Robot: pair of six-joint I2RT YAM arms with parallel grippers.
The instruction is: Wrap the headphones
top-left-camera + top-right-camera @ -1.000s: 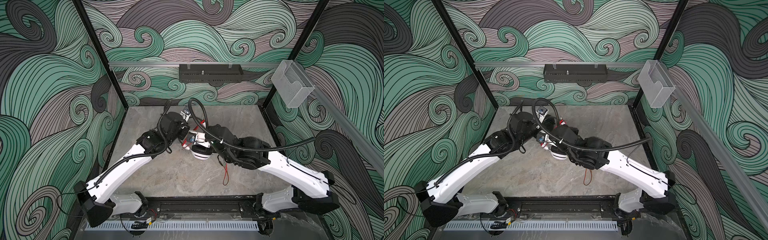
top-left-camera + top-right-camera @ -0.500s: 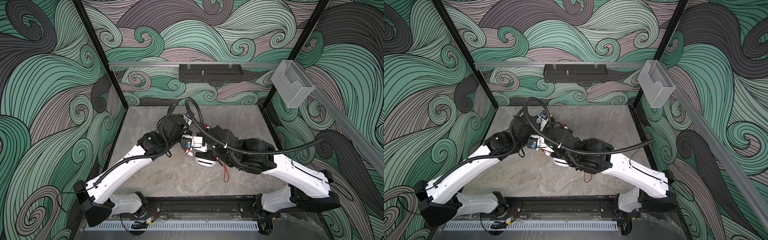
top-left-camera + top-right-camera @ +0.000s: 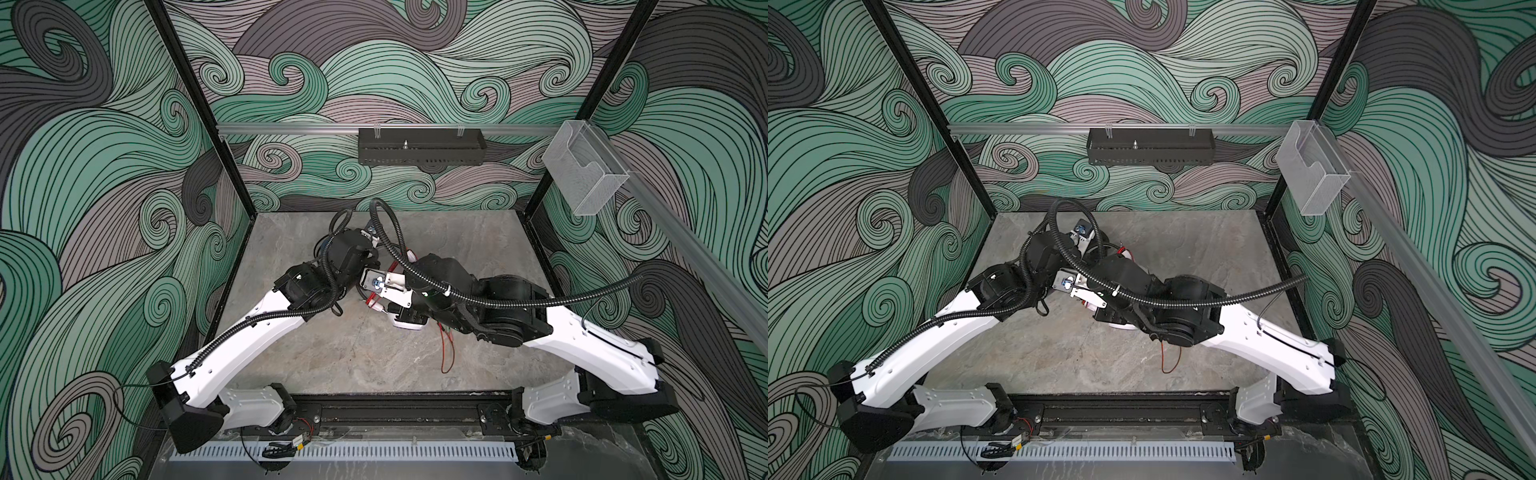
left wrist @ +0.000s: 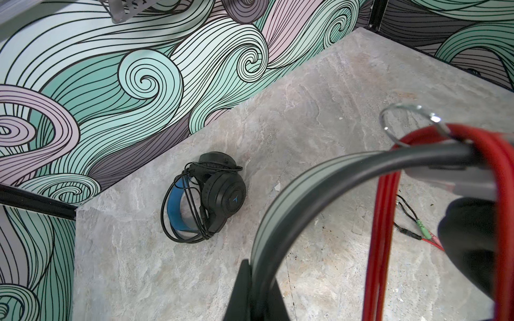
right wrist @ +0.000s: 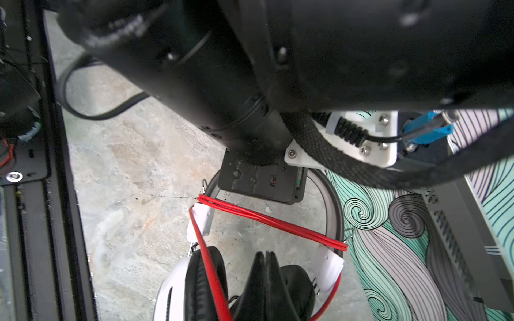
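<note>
Trailing over the grey marbled table point(image 3: 365, 357) on the near side of the white-and-black headset point(image 3: 404, 323), the loose end of its thin red cable point(image 5: 267, 220) is lying in a slack loop, with small plugs point(image 4: 410, 233) resting at its tip. Both arms are meeting over this headset, which is being held near the middle of the table. The right gripper point(image 5: 265, 258) is reaching in between the headset's two black-padded ear cups point(image 5: 175, 283) with its fingers pressed tightly together; whether they are pinching a strand of cable cannot be made out. Several turns of the red cable are running across the headset from one side of its headband point(image 4: 361, 164) to the other, and one strand is dropping past an ear cup. The left gripper point(image 4: 250, 278) is clamping the top of that headband, its fingers closed narrowly around it. Beyond the white-and-black headset and apart from it, the black headset point(image 4: 222, 194) is lying on its side close to the foot of the swirl-patterned wall point(image 4: 139, 83), showing a blue inner band, with its black cable point(image 4: 163, 212) looped around it. Farther still behind the white-and-black headset, a black tray point(image 3: 419, 151) and a clear holder point(image 3: 582, 174) are hanging on the walls.
</note>
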